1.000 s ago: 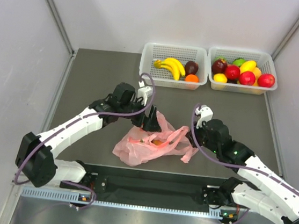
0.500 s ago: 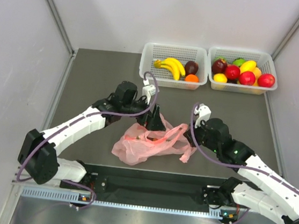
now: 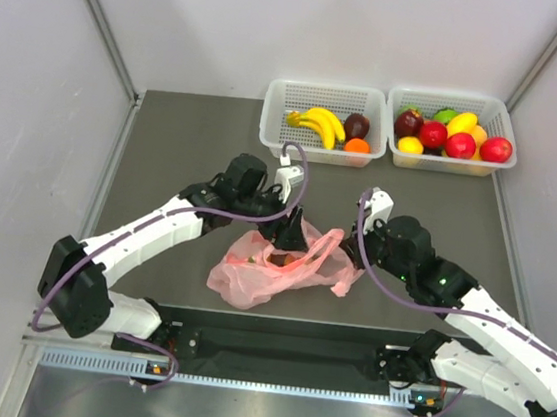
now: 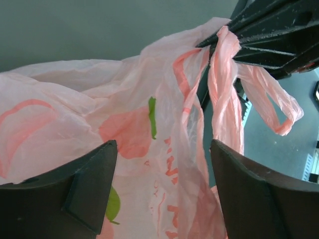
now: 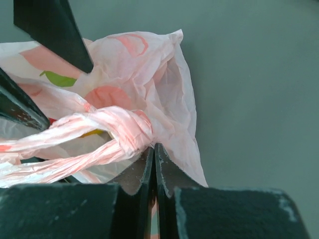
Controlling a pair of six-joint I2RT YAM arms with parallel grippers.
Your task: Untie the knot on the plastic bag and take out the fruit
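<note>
Knot [image 5: 130,130] of the plastic bag [image 3: 246,275], held well above the counter [image 3: 175,146] between both arms. Pinned at its base by the right gripper [image 5: 153,148], fingers pressed together on a sliver of pink handle, probably to anchor it. Straddled from the other side by the left gripper [image 4: 162,159], fingers apart over the bag's body, nothing clasped, seemingly lining up a pull. Fruit [image 5: 93,133] inside, glimpses of red and yellow under the handles. Farther back, two white baskets [image 3: 327,91] holding other fruit.
</note>
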